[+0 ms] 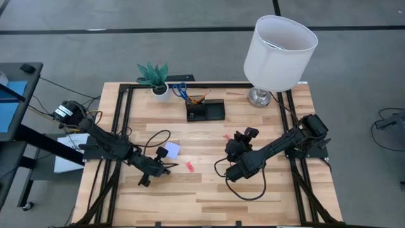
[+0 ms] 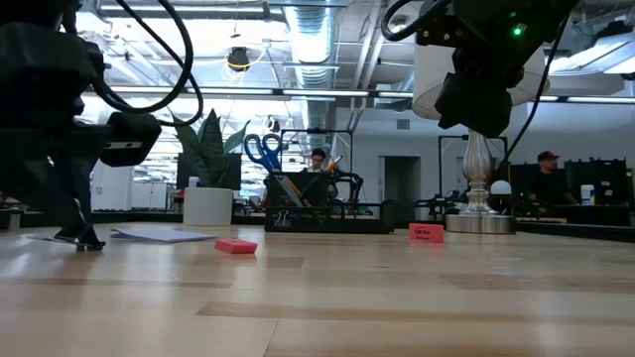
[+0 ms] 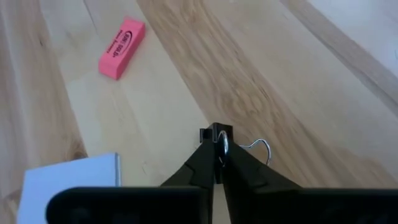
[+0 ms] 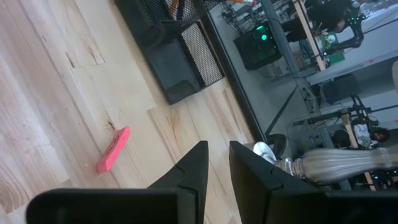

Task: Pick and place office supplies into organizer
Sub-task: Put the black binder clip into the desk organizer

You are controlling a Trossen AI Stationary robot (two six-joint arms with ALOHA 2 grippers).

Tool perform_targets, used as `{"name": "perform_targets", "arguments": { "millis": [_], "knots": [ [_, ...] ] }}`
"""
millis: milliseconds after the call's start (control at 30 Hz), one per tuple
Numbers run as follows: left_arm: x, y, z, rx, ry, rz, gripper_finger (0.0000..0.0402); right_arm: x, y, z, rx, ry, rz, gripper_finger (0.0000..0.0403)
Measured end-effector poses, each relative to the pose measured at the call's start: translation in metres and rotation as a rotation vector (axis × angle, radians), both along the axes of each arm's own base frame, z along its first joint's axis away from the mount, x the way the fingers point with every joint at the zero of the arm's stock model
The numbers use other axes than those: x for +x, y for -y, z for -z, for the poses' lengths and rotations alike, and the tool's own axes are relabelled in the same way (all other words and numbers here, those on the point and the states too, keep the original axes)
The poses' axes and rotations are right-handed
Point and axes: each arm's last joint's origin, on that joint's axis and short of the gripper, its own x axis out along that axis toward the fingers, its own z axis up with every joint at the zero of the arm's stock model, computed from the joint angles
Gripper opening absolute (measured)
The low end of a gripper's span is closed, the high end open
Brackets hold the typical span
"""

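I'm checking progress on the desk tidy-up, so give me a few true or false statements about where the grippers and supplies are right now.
1. The left gripper is shut on a small black binder clip. True.
2. Both pink erasers are in the organizer. False: one eraser and the other eraser lie on the table.
3. The blue-handled scissors stand in the organizer. True.
4. The right gripper holds an eraser. False: it holds nothing.

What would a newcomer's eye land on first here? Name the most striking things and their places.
The big white lamp at the table's far right edge dominates. Near the front left, the left gripper is shut on a small binder clip, beside a lavender note pad and a pink eraser. The black organizer, scissors upright inside, stands at the far middle.
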Motion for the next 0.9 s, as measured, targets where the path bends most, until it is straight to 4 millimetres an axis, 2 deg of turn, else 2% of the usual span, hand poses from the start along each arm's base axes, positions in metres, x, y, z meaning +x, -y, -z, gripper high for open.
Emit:
{"name": "perform_targets", "arguments": {
  "millis": [200,567,733,900],
  "knots": [
    [0.003,0.001,-0.004,0.049,0.036,0.017,0.0001,0.0,0.0,0.0,-0.003,-0.009,-0.004,0.0059],
    [0.023,-0.004,-0.027,0.371,0.155,-0.038,0.0,-0.002,0.001,-0.001,-0.036,-0.108,-0.052,0.0059],
    [0.038,-0.015,-0.042,0.518,0.207,-0.086,0.0,-0.005,0.003,-0.002,-0.06,-0.159,-0.052,0.0059],
    [0.058,-0.043,-0.056,0.613,0.284,-0.155,0.0,-0.007,0.003,-0.003,-0.072,-0.174,-0.054,0.0059]
  ]
}}
